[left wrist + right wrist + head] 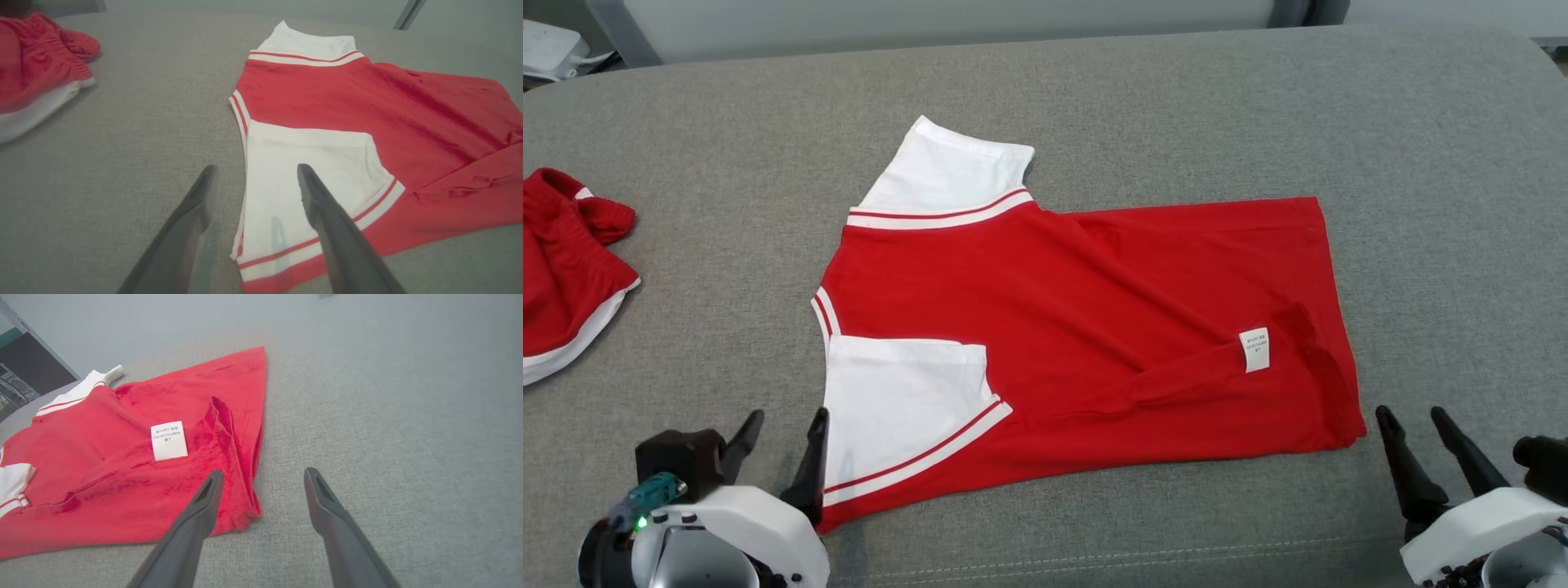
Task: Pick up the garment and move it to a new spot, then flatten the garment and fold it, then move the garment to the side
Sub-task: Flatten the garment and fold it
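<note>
The garment (1086,318) is a red shirt with white sleeves, lying folded lengthwise on the grey surface, sleeves at the left and hem at the right, a white label (1254,349) facing up. My left gripper (786,425) stands open at the near sleeve's edge with nothing between its fingers; in the left wrist view the gripper (255,173) hovers over the white sleeve (310,163). My right gripper (1411,418) is open just right of the hem's near corner. In the right wrist view this gripper (261,475) holds nothing, and the garment's hem corner (241,514) lies beside its left finger.
A second red and white piece of clothing (564,269) lies crumpled at the far left (36,73). The grey padded surface (1445,269) extends right of the shirt and behind it. A stitched seam runs along the near edge.
</note>
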`<state>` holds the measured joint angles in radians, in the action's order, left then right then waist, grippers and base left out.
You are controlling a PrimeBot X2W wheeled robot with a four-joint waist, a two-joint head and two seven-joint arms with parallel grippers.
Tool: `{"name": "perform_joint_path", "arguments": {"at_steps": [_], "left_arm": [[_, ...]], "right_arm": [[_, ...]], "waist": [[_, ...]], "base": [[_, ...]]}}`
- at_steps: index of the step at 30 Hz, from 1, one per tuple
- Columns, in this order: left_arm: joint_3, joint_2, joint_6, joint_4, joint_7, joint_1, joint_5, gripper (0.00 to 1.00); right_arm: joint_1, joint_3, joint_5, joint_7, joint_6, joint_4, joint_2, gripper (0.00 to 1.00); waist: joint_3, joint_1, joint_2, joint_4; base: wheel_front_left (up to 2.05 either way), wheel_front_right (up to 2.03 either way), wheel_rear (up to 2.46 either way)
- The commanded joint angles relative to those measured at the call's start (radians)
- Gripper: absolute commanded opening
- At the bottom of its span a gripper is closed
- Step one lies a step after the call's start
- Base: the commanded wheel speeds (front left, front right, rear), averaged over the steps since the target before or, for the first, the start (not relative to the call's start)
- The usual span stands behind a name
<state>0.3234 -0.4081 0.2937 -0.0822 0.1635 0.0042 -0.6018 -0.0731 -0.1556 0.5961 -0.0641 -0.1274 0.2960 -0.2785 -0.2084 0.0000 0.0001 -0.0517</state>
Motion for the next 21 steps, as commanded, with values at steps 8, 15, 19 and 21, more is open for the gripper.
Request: {"name": "perform_joint_path", "arguments": {"at_steps": [8, 15, 19, 21], "left_arm": [[-0.068, -0.059, 0.025, -0.079, -0.036, -0.113, 0.050, 1.00], [-0.069, -0.081, -0.009, -0.067, -0.021, -0.219, 0.052, 1.00], [-0.051, -0.107, -0.096, 0.009, 0.031, -0.393, 0.029, 1.00], [-0.041, -0.111, -0.136, 0.043, 0.058, -0.471, 0.015, 1.00]], "right_arm": [[0.026, 0.157, -0.197, -0.093, -0.003, -0.135, 0.085, 1.00], [-0.007, 0.185, -0.287, -0.072, -0.003, -0.189, 0.140, 1.00], [-0.106, 0.148, -0.279, -0.031, -0.003, -0.177, 0.120, 1.00], [-0.154, 0.120, -0.260, -0.014, -0.003, -0.162, 0.101, 1.00]], "waist": [[0.016, 0.0000, -0.0001, -0.022], [-0.018, 0.0000, -0.0001, -0.043], [-0.081, 0.0000, -0.0001, -0.064], [-0.105, 0.0000, -0.0001, -0.073]], "base": [[0.00, 0.00, 0.00], [0.00, 0.00, 0.00], [0.00, 0.00, 0.00], [0.00, 0.00, 0.00]]}}
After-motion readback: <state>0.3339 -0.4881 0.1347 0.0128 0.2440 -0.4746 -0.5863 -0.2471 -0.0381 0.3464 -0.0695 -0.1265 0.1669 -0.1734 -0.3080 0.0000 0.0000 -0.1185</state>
